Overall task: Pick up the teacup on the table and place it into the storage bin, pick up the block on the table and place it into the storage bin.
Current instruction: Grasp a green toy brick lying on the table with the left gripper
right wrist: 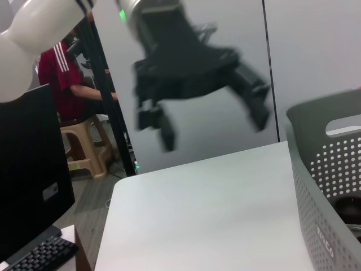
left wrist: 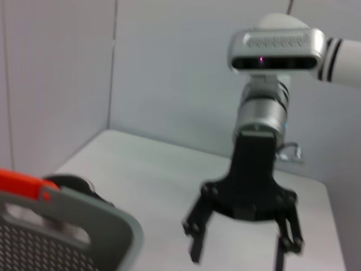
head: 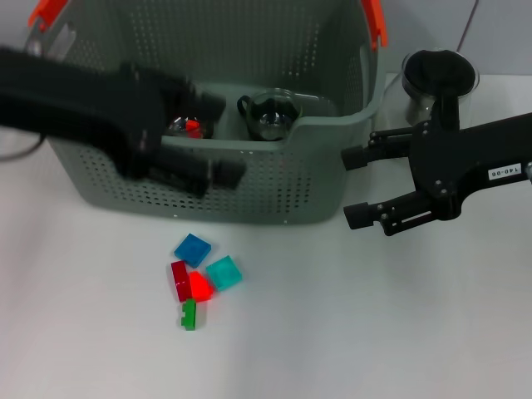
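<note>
My left gripper (head: 218, 162) hangs over the storage bin's (head: 274, 199) front wall, fingers spread and holding nothing. Inside the bin sits the glass teacup (head: 268, 115). My right gripper (head: 359, 184), fingers also spread, hovers just beside the bin's right corner, in front of a dark-lidded jar (head: 438, 76). On the table (head: 374, 316) before the bin lies a cluster of colored blocks (head: 198, 278).

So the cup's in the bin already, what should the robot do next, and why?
Probably bring the left gripper forward and down toward the blocks. The teacup already sits inside the bin, while the coloured blocks lie on the table just in front of it. The left gripper hangs open above the bin's front wall, closest to them; the right gripper waits open beside the bin.
</note>
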Motion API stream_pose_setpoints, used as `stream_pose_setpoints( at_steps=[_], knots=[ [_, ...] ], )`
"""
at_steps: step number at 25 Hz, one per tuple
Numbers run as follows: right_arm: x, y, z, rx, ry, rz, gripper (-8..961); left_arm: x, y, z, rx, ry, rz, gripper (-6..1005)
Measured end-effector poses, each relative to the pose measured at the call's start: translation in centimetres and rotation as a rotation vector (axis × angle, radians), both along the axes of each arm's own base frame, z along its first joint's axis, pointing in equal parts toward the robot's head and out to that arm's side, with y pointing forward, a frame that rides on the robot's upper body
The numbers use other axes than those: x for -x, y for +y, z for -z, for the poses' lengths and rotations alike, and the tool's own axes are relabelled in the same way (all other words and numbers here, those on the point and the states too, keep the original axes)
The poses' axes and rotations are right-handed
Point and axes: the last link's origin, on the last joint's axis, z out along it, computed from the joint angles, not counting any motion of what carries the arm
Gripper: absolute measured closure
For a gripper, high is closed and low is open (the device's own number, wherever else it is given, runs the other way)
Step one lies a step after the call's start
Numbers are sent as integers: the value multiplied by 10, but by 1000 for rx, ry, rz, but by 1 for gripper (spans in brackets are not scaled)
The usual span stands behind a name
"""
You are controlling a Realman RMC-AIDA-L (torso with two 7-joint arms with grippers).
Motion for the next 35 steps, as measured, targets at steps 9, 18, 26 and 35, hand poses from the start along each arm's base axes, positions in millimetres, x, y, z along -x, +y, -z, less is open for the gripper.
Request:
stream_pose_setpoints(
  at_steps=[9, 18, 26, 35],
  knots=[
    [2, 0, 6, -7, 11, -11, 42, 47, -6, 36, 123, 33, -8, 98],
    [9, 2, 17, 13, 19, -6, 41, 77, -2, 65, 188, 183, 54, 98],
    [7, -1, 27, 71, -26, 3, 41, 90, 7, 100, 241, 334, 80, 98],
    [-2, -1, 32, 81, -71, 42, 41, 101, 14, 118, 246, 406, 86, 99]
  ],
)
